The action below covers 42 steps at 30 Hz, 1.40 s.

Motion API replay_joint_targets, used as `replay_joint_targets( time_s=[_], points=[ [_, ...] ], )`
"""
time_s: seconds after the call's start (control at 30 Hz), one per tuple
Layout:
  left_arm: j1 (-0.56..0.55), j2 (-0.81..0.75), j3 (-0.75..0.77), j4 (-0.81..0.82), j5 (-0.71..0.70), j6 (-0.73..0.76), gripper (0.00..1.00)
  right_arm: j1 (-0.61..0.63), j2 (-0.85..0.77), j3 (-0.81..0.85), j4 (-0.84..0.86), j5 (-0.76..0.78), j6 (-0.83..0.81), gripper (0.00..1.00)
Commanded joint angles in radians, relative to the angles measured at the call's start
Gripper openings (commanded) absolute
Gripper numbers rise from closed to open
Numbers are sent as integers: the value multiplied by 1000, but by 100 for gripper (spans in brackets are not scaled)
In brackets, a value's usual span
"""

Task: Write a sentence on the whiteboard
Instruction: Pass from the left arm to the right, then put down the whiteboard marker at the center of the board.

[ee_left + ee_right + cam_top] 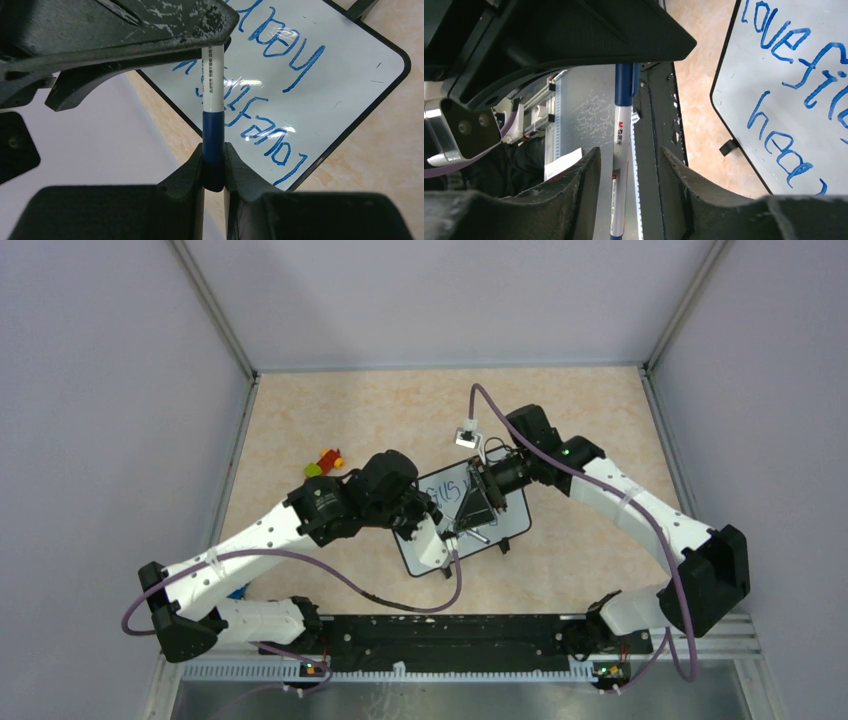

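Looking down from above, the camera took in one pale, marbled surface [330, 410] closed in by plain lavender walls [110, 390] on three sides, with two metal posts [215, 310] rising at the far corners. One whiteboard [510, 518] lay skewed near the middle, well apart from every wall. The left arm [260, 535] and the right arm [620, 495] met over it, both reaching from a black rail [450, 635] at the near edge. Bare surface lay open beyond the board and to its right. To its left, a small cluster of red, yellow and green pieces [324, 461] sat close by the left arm. In the left wrist view the left fingers [190, 170] were clamped on the blue end of one marker [211, 75], whose white barrel ran up beneath the other arm's dark housing. Beside it lay the board's rounded, black-framed corner, and the sentence [280, 100] showed as two slanted blue lines. In the right wrist view the right fingers [586, 172] stood apart, with the same marker between them and a gap on either side. At the right of that view were the board's edge, one small black foot [727, 147] and part of the blue lettering.
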<state>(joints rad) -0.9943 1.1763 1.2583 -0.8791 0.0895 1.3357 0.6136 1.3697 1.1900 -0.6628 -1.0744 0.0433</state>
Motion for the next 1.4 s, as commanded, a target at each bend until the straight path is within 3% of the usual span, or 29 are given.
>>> replay_joint_targets(
  time_s=[0.0,0.07,0.23,0.27,0.37,0.43,0.63,0.77,1.07,1.23,1.37],
  points=[
    [-8,-5,18,35,-10,18,0,25,13,67,-6,10,-28,41],
    [-9,-6,18,40,-10,10,0,32,19,68,-6,12,-29,36],
    [-9,-10,5,41,-31,-3,1,35,31,74,-12,6,-30,12],
    [-9,-11,4,43,-37,-17,8,35,30,80,-17,4,-31,10],
    [-9,-27,-8,72,-76,-93,46,24,12,88,-7,7,-30,6],
    [-8,-39,-20,92,-116,-135,61,-15,-9,68,38,-5,10,1],
    [61,-26,82,106,-15,-384,82,-166,-48,50,120,-50,84,0],
    [257,49,218,70,187,-648,98,-314,-66,73,58,-48,9,0],
    [699,209,326,31,466,-946,99,-699,-29,92,-282,167,-387,0],
    [879,242,282,68,538,-999,99,-793,-55,-57,-231,419,-470,0],
    [944,249,201,105,548,-1026,99,-804,-69,-187,-121,614,-495,0]
  ],
)
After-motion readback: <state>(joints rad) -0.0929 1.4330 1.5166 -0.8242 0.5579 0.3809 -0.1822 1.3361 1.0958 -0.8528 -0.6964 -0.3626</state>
